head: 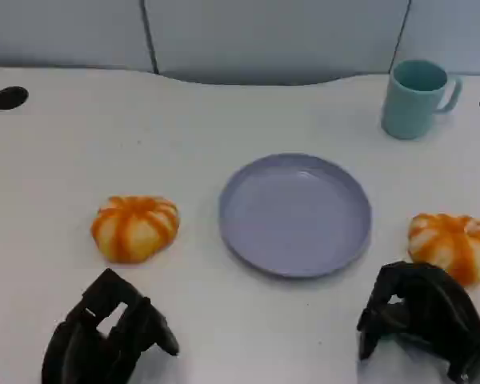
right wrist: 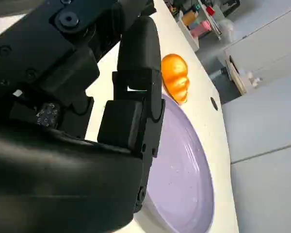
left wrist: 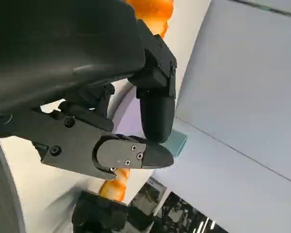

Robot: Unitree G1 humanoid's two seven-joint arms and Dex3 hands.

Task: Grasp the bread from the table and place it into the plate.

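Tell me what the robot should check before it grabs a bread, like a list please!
1. Round lavender plate has nothing in it: ok, its inside is bare.
2. Bread on the table to pick: ok, a striped orange-and-white bread on the left and another striped orange-and-white bread on the right lie either side of the plate.
3. Left hand free: ok, it holds nothing and sits nearer the robot than the left bread.
4. Right hand free: ok, nothing in it, close beside the right bread.
5. Right hand touching that bread: cannot tell.
6. Teal mug out of the way: ok, it stands beyond the plate.
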